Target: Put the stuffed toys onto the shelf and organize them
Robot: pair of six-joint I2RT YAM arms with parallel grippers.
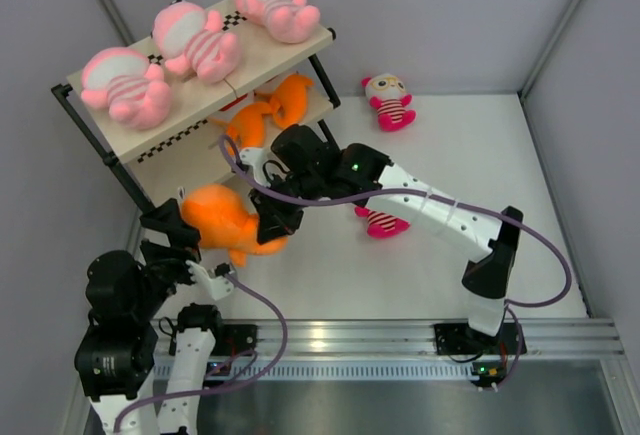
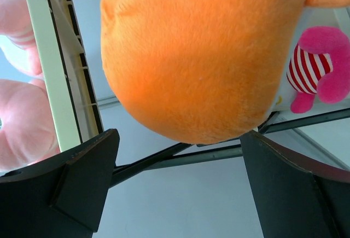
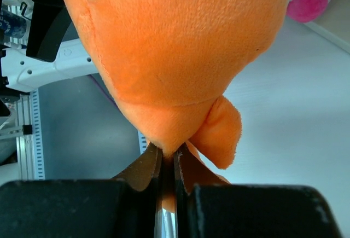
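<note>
The right gripper (image 1: 272,221) is clamped tight on a pinch of fabric at the narrow tail end of one orange toy (image 1: 222,219), which hangs off the table in front of its fingertips. The left gripper (image 1: 172,235) faces it from the other side with its jaws spread wide. The toy's round, fat end sits at the mouth of those jaws, with a finger on either side of it and neither one pressed into the plush. Whether they brush it cannot be told. The shelf (image 1: 262,58) stands just beyond both grippers, on the far left of the table. On its top board, well ahead of the left gripper, lie three pink striped toys (image 1: 195,40) in a row. On the middle board, close ahead of the right gripper, lie two orange fish toys (image 1: 268,110), touching each other. Two magenta-and-white dolls are on the bare table (image 1: 500,145): a far doll (image 1: 390,101) sits upright well off to the right gripper's outer side, and a near doll (image 1: 381,221) lies behind that gripper, partly hidden under its arm. That makes three orange, three pink and two magenta toys.
</note>
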